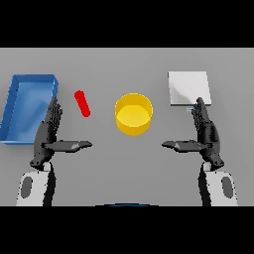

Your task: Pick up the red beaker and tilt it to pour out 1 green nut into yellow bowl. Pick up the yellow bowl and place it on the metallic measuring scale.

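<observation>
The red beaker (82, 103) shows as a slim red cylinder, tilted, at the table's middle left. To its right stands the yellow bowl (133, 114), round and open. No green nut shows. The metallic measuring scale (188, 88) is a pale square plate at the far right. My left hand (49, 133) rests open below and left of the beaker, fingers straight, thumb pointing toward the middle. My right hand (205, 134) mirrors it, open, just below the scale's near edge. Neither hand touches anything.
A blue tray (15, 106) with raised walls lies at the far left, beside my left hand. The grey table (129, 168) stretches between the two hands.
</observation>
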Controlling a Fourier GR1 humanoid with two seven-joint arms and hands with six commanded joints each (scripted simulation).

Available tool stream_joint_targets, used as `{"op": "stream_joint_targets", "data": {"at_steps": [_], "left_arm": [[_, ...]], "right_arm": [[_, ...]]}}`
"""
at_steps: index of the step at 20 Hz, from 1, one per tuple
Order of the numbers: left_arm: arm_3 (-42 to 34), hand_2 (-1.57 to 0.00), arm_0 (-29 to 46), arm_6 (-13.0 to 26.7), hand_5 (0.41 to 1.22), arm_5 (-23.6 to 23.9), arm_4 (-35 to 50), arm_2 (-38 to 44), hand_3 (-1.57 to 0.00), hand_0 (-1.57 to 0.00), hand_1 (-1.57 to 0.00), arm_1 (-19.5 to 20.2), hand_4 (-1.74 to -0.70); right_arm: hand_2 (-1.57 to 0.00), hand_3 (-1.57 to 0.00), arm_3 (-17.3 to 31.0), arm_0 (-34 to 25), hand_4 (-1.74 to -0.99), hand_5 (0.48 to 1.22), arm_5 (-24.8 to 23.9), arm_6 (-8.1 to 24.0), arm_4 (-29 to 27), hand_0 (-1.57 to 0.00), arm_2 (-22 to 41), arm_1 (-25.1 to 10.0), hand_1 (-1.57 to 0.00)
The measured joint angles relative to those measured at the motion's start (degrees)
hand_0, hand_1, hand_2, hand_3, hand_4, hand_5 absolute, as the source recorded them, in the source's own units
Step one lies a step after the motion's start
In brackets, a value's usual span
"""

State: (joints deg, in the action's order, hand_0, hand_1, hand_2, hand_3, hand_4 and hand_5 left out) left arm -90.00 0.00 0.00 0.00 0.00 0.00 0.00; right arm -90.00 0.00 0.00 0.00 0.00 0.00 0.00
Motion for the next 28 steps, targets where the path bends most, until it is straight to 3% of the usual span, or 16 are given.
{"op": "stream_joint_targets", "data": {"at_steps": [6,7,8,10,14,19,28], "left_arm": [[-0.2,0.0,0.8,0.0,0.66,-0.2,-0.1,-0.1,0.0,0.0,0.0,0.3,-1.14],[-3.9,0.0,3.7,-3.0,0.66,-1.2,-2.8,-2.6,0.0,0.0,0.0,1.9,-1.14],[-7.0,0.0,5.8,-3.6,0.66,-1.4,-4.6,-4.0,0.0,0.0,0.0,3.0,-1.14],[-10.2,0.0,7.3,-0.4,0.66,-1.6,-7.0,-6.3,0.0,0.0,0.0,3.7,-1.14],[-12.2,0.0,8.1,3.1,0.65,-2.2,-7.7,-7.3,0.0,0.0,0.0,4.6,-1.14],[-4.4,0.0,1.6,6.7,0.645,-1.9,-8.0,-6.2,0.0,0.0,0.0,3.6,-1.16],[15.2,0.0,-12.6,-0.2,0.641,-2.1,-8.3,-2.1,0.0,0.0,0.0,4.0,-1.19]], "right_arm": [[0.0,0.0,1.6,-1.7,-1.071,0.578,-0.9,0.7,0.9,0.0,0.6,1.1,0.0],[0.0,0.0,-0.9,-0.2,-1.072,0.577,-2.5,-4.0,7.1,0.0,2.9,-1.7,0.0],[0.0,0.0,-2.7,1.5,-1.066,0.576,-3.9,-6.5,11.6,0.0,5.1,-2.4,0.0],[0.0,0.0,-4.5,2.6,-1.071,0.581,-5.1,-5.2,16.3,0.0,7.2,-3.3,0.0],[0.0,0.0,-5.8,2.9,-1.131,0.607,-3.9,-4.7,15.7,0.0,7.7,-3.3,0.0],[0.0,0.0,-5.6,3.0,-1.197,0.627,-1.7,-5.1,12.7,0.0,7.2,-3.3,0.0],[0.0,0.0,-5.9,2.0,-1.222,0.626,-1.1,-5.3,11.6,0.0,6.7,-3.3,0.0]]}}
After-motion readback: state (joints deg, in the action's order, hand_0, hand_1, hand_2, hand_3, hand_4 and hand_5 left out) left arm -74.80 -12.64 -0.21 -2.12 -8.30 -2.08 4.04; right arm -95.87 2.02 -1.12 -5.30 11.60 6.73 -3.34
